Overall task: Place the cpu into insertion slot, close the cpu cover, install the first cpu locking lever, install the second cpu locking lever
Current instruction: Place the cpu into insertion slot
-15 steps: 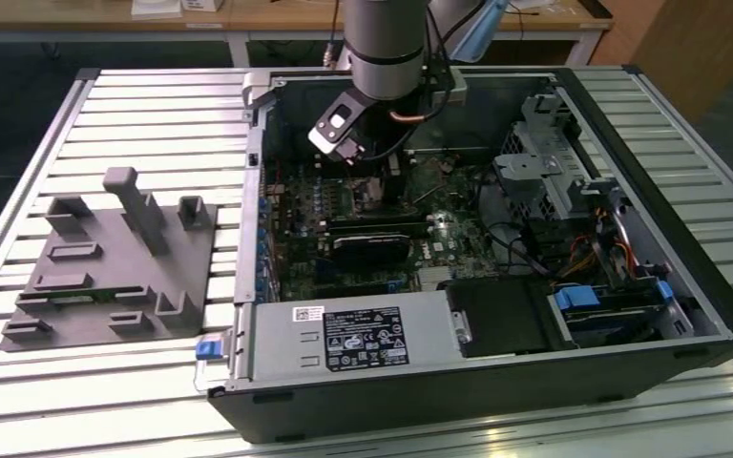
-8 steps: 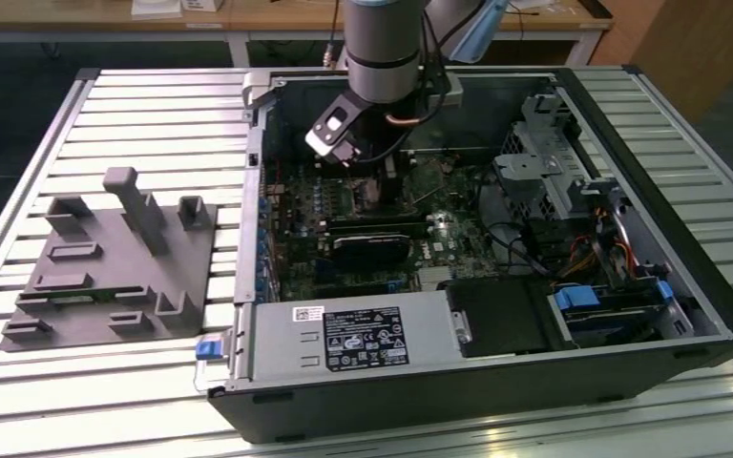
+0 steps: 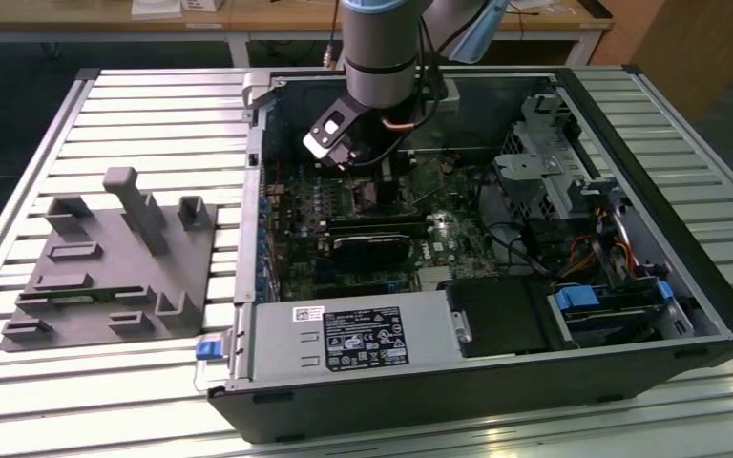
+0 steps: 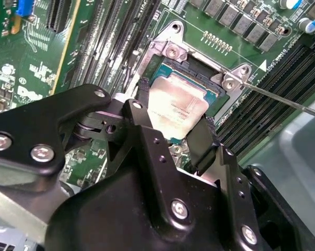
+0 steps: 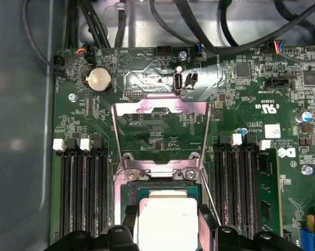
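Note:
My gripper (image 3: 364,162) reaches down into the open computer case over the green motherboard (image 3: 341,239). It is shut on the cpu (image 4: 176,106), a silvery square chip. One black finger (image 4: 141,99) presses one edge and its partner presses the opposite edge. The cpu hangs level just over the insertion slot (image 4: 195,70), whose dark socket and silver rim show past its far edge. In the first wrist view the cpu (image 5: 166,222) sits between the fingers, and the cpu cover (image 5: 160,108) stands swung open beyond the slot (image 5: 162,184). A thin locking lever (image 4: 282,99) sticks out beside the slot.
Black memory slots (image 5: 84,193) flank the socket on both sides. Cables (image 5: 209,36) run across the case floor beside the motherboard. A labelled power supply box (image 3: 360,339) and a drive cage (image 3: 557,181) fill the case's other parts. A grey fixture (image 3: 112,258) lies on the slatted table.

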You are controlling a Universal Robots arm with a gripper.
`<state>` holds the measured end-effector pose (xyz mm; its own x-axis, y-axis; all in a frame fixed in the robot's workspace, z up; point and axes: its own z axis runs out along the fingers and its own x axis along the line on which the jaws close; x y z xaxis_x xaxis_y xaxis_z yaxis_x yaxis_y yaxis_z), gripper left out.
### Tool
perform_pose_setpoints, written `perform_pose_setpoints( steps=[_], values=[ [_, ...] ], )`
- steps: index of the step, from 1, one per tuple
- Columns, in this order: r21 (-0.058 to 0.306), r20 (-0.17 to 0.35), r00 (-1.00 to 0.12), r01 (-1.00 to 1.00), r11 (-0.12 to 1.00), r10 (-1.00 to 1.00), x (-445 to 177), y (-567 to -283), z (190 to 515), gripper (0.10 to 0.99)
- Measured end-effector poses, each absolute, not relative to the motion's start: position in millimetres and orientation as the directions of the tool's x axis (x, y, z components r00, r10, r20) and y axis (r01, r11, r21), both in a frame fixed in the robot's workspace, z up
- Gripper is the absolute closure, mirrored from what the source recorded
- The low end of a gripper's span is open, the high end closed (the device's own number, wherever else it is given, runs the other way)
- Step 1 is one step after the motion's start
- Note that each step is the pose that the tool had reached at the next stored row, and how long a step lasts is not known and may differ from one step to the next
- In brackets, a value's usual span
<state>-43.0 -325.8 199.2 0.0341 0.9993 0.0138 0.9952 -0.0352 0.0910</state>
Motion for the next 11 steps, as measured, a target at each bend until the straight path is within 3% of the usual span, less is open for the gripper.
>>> perform_pose_setpoints(
  steps=[11],
  values=[
    [0.091,0.013,0.031,0.995,-0.032,0.999,-43.4,-323.5,193.2,0.549]
  ],
)
